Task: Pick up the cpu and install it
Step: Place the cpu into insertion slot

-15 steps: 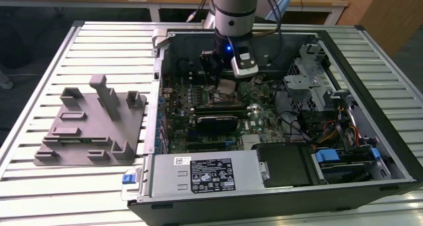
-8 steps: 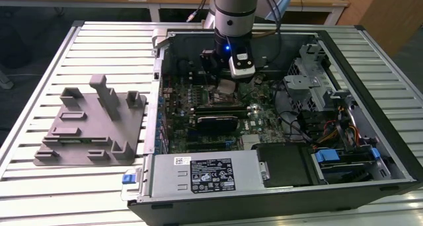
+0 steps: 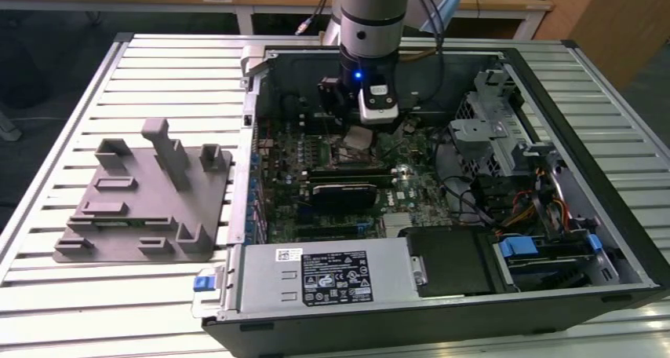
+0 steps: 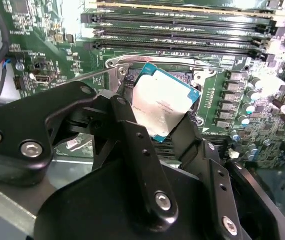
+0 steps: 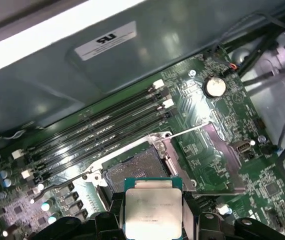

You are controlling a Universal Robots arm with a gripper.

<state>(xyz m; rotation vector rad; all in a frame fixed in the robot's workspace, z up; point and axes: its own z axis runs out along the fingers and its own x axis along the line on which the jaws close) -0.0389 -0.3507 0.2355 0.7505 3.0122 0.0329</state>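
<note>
One cpu (image 4: 165, 100) clamped in the gripper (image 4: 157, 117), over the open socket.
Two matte black fingers (image 4: 132, 130) w/ bolt heads pinch opposite edges of the flat square chip. Its silver lid faces up w/ a thin tan-green rim, and its near edge is at the bottom border of the first wrist view. Just beyond sits the socket (image 5: 132, 170), a dark pin field in a shiny metal frame, partly hidden behind the chip; whether the two touch can't be judged. Further back are long black memory slots (image 5: 102, 132) on the green board, then the grey sheet-metal case wall (image 5: 147, 65). On the exterior view's left, a grey plastic tray (image 3: 136, 240) w/ upright pegs sits on the ribbed table (image 3: 63, 311), well apart.
</note>
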